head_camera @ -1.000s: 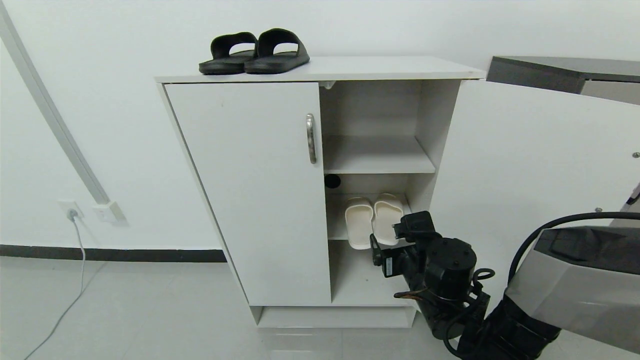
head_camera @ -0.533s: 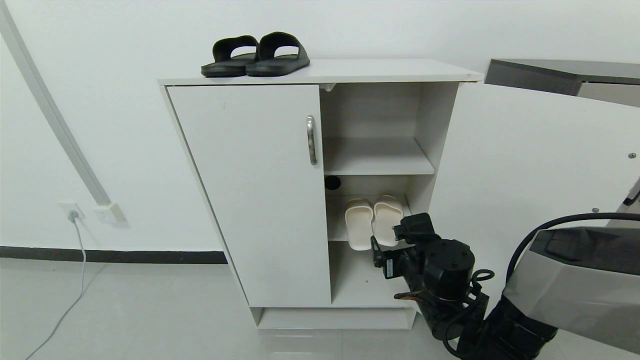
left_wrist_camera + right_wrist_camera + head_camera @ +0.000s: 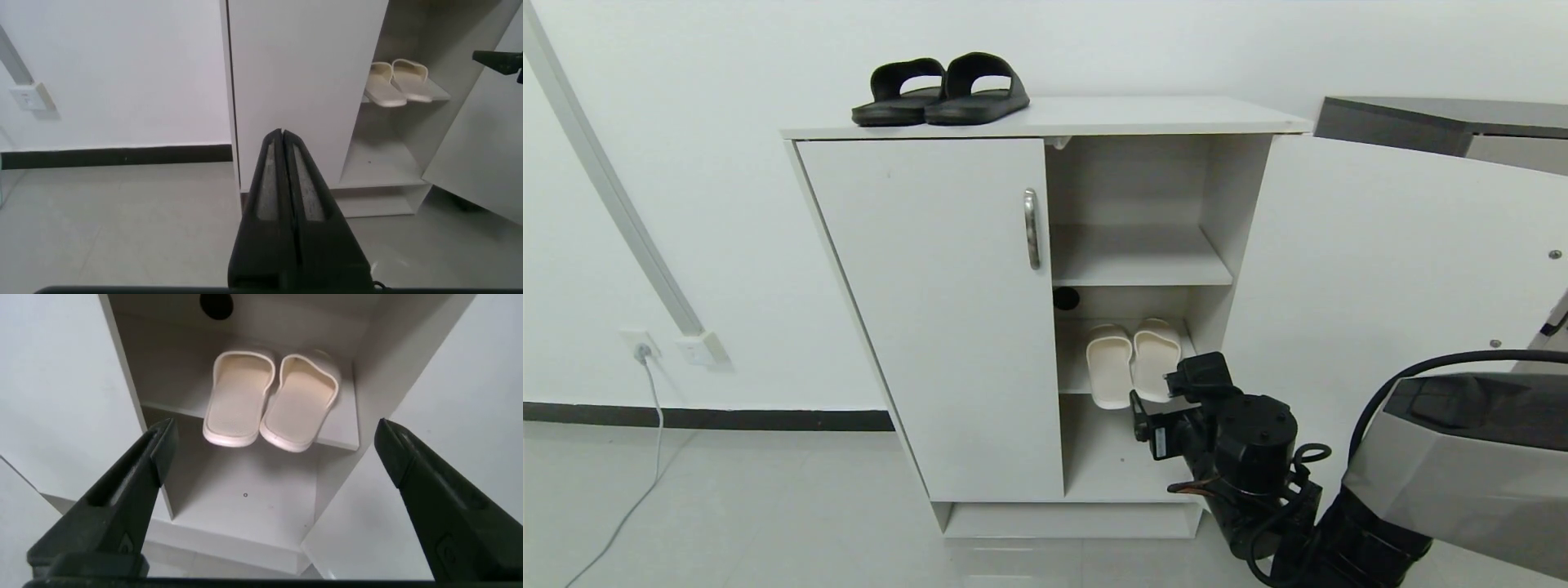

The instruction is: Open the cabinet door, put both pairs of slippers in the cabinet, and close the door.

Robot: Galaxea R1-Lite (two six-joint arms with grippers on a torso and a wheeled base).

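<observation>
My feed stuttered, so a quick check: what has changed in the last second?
The right gripper, jaws open and empty, has eased slightly back and down from the white slippers on their shelf. Nothing taken or let go. The black slippers on the cabinet top and the open door are as before.

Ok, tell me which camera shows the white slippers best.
The right wrist view: the white slippers are close, both whole, seen from above. The head view shows them smaller; the left wrist view, small, from the side.
</observation>
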